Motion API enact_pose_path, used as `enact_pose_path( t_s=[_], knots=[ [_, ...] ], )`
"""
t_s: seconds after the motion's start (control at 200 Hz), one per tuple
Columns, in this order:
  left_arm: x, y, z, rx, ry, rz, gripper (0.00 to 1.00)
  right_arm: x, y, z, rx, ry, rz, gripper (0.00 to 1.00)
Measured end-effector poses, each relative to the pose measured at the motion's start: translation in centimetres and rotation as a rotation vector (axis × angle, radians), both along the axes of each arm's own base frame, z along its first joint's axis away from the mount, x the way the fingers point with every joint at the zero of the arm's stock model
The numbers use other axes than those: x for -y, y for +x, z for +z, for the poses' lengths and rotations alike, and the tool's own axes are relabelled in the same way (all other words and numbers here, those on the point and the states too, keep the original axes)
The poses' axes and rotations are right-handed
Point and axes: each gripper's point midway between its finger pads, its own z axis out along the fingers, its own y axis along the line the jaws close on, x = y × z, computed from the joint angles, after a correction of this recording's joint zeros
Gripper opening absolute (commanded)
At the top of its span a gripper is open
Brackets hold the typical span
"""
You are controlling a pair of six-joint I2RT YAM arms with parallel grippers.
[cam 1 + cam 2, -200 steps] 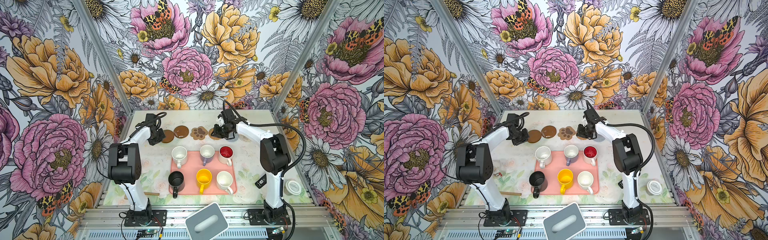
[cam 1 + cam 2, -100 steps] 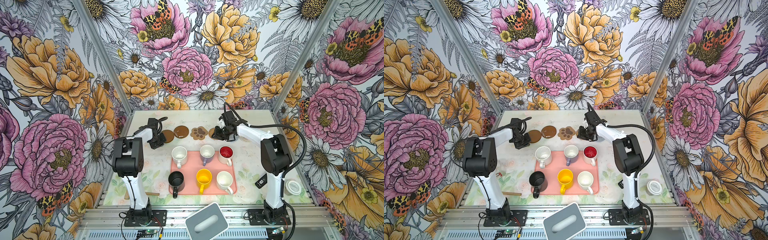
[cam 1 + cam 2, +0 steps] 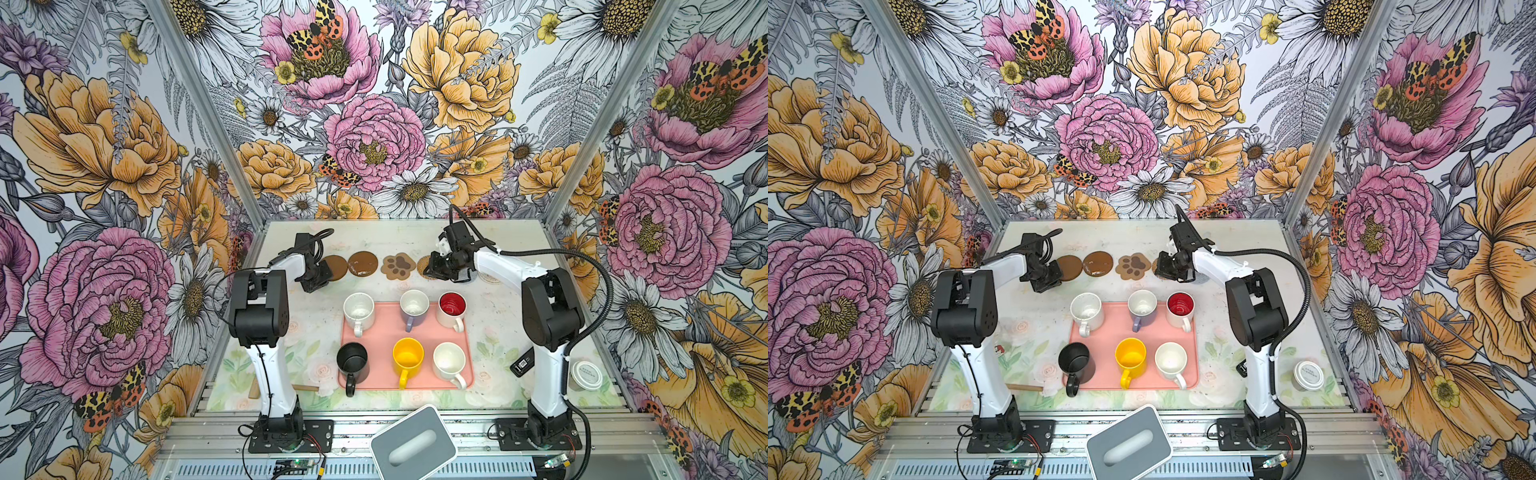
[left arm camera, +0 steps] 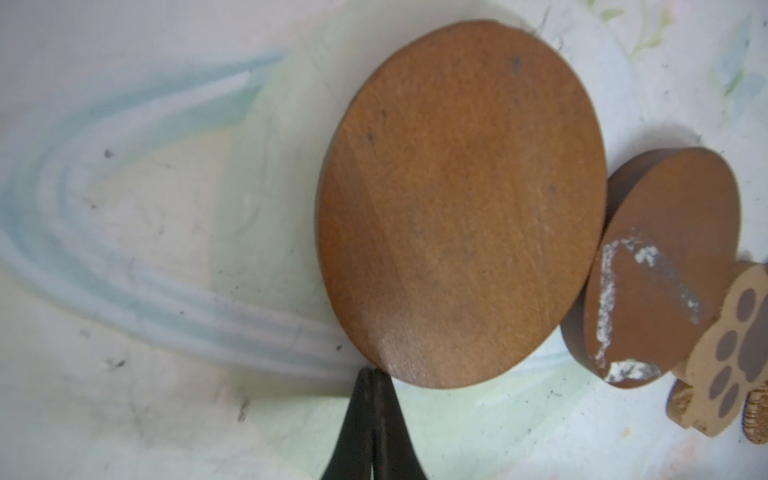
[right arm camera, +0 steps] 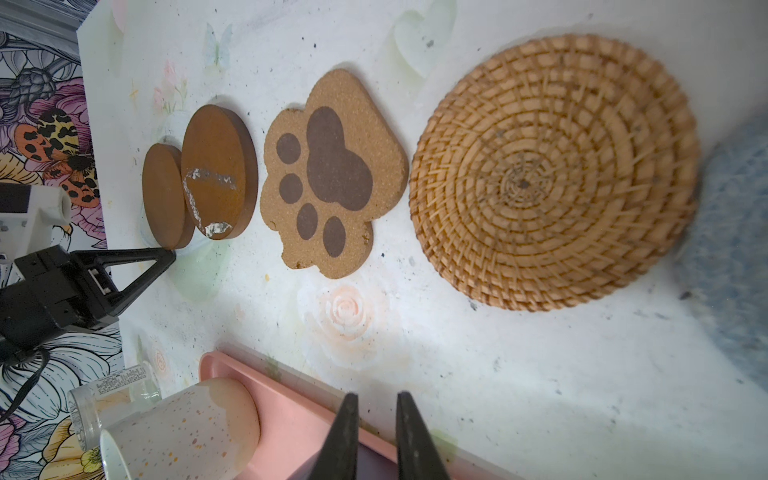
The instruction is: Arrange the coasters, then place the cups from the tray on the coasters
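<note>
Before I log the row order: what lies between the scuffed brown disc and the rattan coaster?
The paw-print coaster lies between the scuffed brown disc and the rattan coaster, nothing else; the right wrist view shows it best.

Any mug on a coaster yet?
No, all six mugs stand on the pink tray; the coasters carry no mug.

Nothing I can actually read here, folks. Print on the white jar lid (image 3: 585, 374) and a code sticker on the small black device (image 3: 523, 363), both 3 o'clock of the tray (image 3: 380, 332), are too tiny. The glass jar (image 5: 116, 390) label's blurry too.
</note>
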Motion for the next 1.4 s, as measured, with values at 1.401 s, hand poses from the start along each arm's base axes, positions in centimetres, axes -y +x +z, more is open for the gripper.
enact_pose_path(
  t_s=[1.401],
  knots=[
    [-5.6, 6.8, 2.2, 0.116, -0.017, 0.116, 0.00, 2.1, -1.3, -0.4, -0.032, -0.007, -0.042, 0.18]
  ],
)
